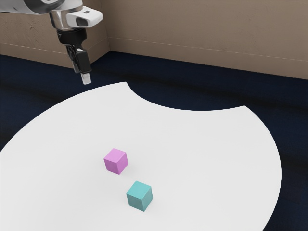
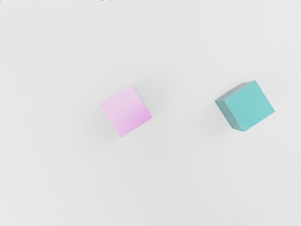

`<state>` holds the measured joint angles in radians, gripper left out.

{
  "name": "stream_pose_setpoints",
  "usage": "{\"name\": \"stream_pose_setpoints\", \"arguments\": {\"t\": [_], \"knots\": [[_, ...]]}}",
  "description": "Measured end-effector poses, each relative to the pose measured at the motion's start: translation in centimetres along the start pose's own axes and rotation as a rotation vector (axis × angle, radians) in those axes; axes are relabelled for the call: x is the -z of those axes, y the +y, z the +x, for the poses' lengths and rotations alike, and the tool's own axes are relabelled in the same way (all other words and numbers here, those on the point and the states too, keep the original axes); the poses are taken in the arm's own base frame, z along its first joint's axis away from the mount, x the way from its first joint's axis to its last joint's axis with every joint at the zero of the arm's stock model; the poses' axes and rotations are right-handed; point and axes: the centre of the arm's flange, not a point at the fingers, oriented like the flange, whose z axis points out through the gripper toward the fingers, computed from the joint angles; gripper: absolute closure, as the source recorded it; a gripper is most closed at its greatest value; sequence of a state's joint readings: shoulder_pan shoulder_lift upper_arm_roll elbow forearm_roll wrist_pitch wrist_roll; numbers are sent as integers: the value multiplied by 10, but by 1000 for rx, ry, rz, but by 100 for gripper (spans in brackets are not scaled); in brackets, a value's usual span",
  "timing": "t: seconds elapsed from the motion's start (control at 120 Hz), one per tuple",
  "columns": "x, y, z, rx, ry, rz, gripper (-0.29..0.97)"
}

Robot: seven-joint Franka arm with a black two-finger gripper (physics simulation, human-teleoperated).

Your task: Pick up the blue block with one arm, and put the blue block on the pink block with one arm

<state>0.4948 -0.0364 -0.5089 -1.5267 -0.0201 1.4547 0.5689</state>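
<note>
Upper left, the claw (image 1: 85,76), grip unreadable, hangs high, likely pre-approach; blue block (image 1: 139,195) sits near pink block (image 1: 116,160), lower centre.

Exterior view oblique, far, wrist view overhead, sharing pink block (image 1: 115,160), blue block (image 1: 139,195)

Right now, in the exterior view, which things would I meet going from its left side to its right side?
end effector -> pink block -> blue block
</note>
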Motion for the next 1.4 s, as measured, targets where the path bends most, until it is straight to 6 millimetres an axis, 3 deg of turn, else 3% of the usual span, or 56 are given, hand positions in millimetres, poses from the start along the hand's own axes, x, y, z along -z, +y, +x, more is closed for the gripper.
{"name": "stream_pose_setpoints", "arguments": {"t": [0.25,0.275,0.308,0.35,0.45,0.5,0.542,0.567,0.583,0.617,0.642,0.667,0.717,0.742,0.783,0.808,0.85,0.892,1.017,1.092,1.175,1.317,1.4], "knots": [[1,3,2,-55,3,0,0],[18,4,0,-58,28,23,0],[69,12,-12,-57,98,94,0],[105,34,-16,-83,142,150,0],[80,121,47,-323,101,96,0],[74,165,63,-417,79,109,0],[72,199,63,-473,55,135,0],[63,215,51,-471,24,159,0],[56,214,40,-440,3,171,1],[41,171,13,-286,-35,192,1],[28,160,1,-190,-63,224,0],[9,161,6,-139,-94,249,0],[-47,161,37,-111,-157,241,0],[-70,171,52,-125,-180,247,0],[-113,238,86,-235,-236,329,0],[-131,260,94,-275,-238,332,0],[-174,258,85,-283,-221,212,0],[-200,262,80,-311,-187,138,0],[-234,310,78,-488,-141,92,0],[-275,291,58,-500,-122,53,0],[-299,259,35,-531,-102,20,0],[-317,227,14,-673,-21,5,0],[-318,213,13,-769,34,35,0]]}}
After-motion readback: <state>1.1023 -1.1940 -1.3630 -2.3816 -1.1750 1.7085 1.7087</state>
